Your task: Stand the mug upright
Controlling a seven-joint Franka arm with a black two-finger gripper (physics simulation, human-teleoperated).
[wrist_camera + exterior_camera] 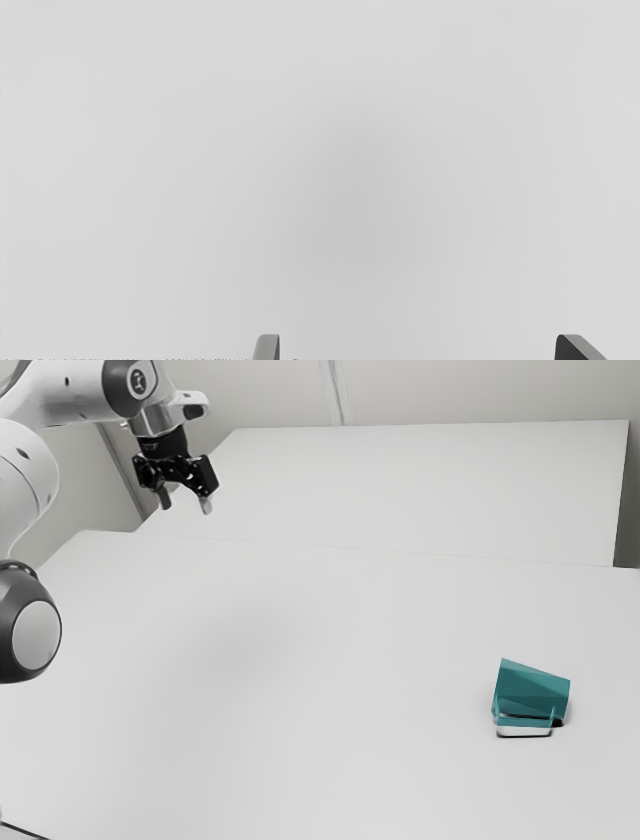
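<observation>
Lying on its side, 1 teal mug [532,693] rests on the table [330,760], toward the exterior view's right and well apart from the gripper [182,496]. The mug body is tapered, with flat, angular facets and a translucent-looking surface. Along its lower side sits 1 pale, rounded-corner form with a dark outline; whether this is the handle cannot be determined. 1 small black patch adjoins it.

The tabletop is smooth, matte and light grey, with a soft-edged shadow. At the exterior view's left, the arm [22,490] presents glossy white, rounded housings. 1 lower joint carries a dark grey collar and a pale, flat, round cap [36,636].

The gripper is suspended above the table near the exterior view's upper left. Its body is black and angular, with 2 fingers ending in grey tips. The fingers are spread, with a wide gap between them. In the wrist view, the 2 fingertips show bevelled edges and flat faces, with the plain tabletop behind them.

Beyond the table's far edge, 1 flat white panel [420,480] has straight sides. Farther back, the pale wall [480,390] bears 1 narrow vertical strip [337,392].
</observation>
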